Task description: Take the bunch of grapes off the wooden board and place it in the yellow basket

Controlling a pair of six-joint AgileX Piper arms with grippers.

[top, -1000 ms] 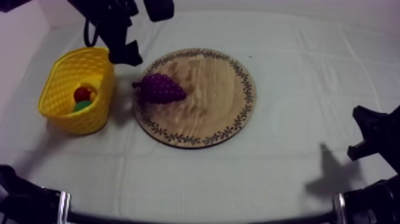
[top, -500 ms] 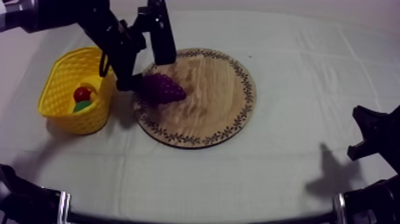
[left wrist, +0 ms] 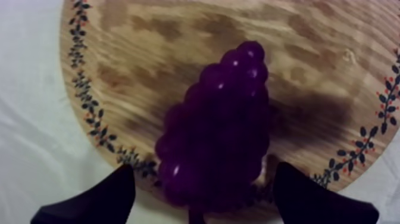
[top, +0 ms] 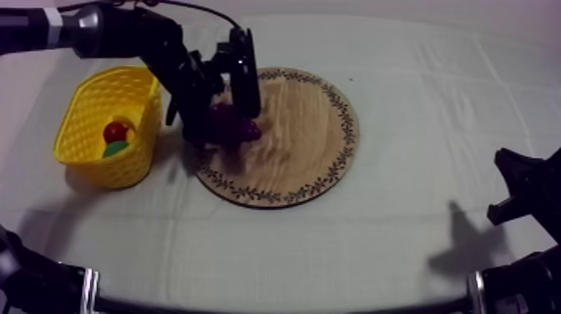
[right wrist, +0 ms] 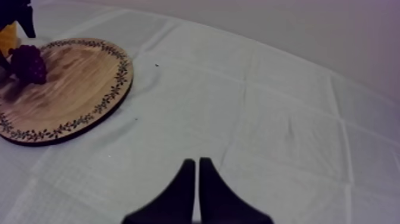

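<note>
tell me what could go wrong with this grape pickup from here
1. The left gripper is open around the wide end of the bunch of grapes. The rounded surface may slip as it closes.
2. The bunch lies at the rim of the wooden board, so the gripper might catch the rim and shift the board.
3. The yellow basket holds a small red fruit, so the bunch may sit high.

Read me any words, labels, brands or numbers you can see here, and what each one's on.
None can be read.
The wooden board bears only a leaf-and-berry pattern round its rim, no letters.
The yellow basket, the bunch of grapes and the cloth carry no label.
</note>
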